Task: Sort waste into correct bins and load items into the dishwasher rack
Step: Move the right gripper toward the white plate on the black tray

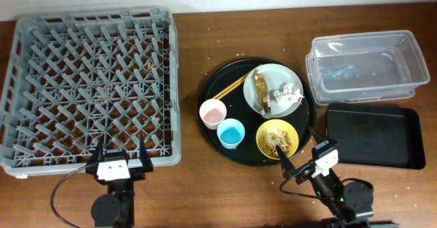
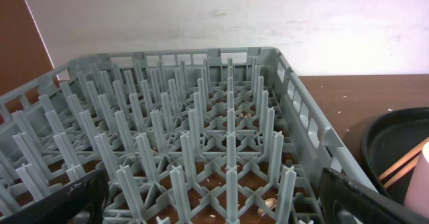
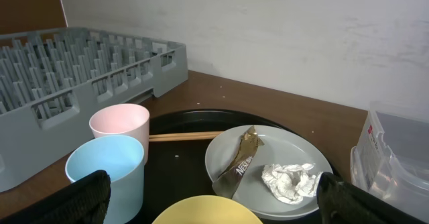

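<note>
Zero items racked or binned by the look of it; I read this as the very start, first pick not yet begun.

Rack [image 1: 89, 84] sits well left of the round tray [image 1: 222, 74]; lattice bare apart from a few specks. Left claw [image 1: 119, 151] hovers at the rack's near wall, well left of the round tray; fingers spread wide, nothing between them.

On the round tray:
- pink cup [image 1: 212, 113] at its left edge
- blue cup [image 1: 231, 133] just right of the pink one, toward the near side
- chopsticks [image 1: 233, 86] lying across the back-left part, one end under the plate's rim
- plate [image 1: 276, 74] on the back-right part, carrying the wrapper [image 1: 262, 91] with crumpled paper [image 1: 287, 93] just right of it
- yellow bowl [image 1: 261, 136] at the near right, scraps [image 1: 278, 140] inside

Right claw [image 1: 297, 145] hangs at the round tray's near-right rim, just beside the bowl; fingers spread, empty.

Clear tub [image 1: 362, 38] stands right of the round tray, toward the back; flat black tray [image 1: 372, 136] right of it too, on the near side, just in front of the tub.

Next move, my read: right arm is closest to the waste; go for the wrapper or paper first; that calls for a low pinch without dragging the plate, then a carry rightward to a bin; which bin takes which waste isn't evident. Left arm is better placed for the pink cup, then across to the rack.
</note>
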`<action>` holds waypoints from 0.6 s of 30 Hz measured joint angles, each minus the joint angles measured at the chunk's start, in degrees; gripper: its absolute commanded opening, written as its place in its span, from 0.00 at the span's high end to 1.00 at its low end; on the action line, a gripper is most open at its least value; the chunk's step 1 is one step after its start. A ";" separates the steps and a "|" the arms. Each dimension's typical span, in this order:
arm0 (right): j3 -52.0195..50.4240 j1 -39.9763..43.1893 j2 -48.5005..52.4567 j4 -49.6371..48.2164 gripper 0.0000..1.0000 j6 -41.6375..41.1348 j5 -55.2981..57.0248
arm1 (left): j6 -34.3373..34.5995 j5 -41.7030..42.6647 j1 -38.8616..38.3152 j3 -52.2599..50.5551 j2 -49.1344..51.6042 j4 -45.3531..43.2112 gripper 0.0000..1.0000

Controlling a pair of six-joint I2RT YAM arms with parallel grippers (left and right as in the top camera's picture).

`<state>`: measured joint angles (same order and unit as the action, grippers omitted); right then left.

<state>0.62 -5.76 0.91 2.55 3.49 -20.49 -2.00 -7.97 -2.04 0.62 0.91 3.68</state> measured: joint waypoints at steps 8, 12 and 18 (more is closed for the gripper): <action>7.65 4.68 -0.24 25.79 0.01 9.03 21.70 | -0.02 -0.42 -0.02 0.07 0.04 0.11 0.01; 7.67 4.68 -0.22 25.81 0.02 9.22 22.67 | -0.02 -0.42 -0.02 0.07 0.04 0.11 0.01; 7.67 4.68 -0.22 25.83 0.01 9.40 22.69 | -0.02 -0.42 -0.02 0.07 0.04 0.11 0.01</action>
<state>8.29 -1.08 0.69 28.38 12.88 2.20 -2.02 -8.38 -2.07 0.69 0.95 3.79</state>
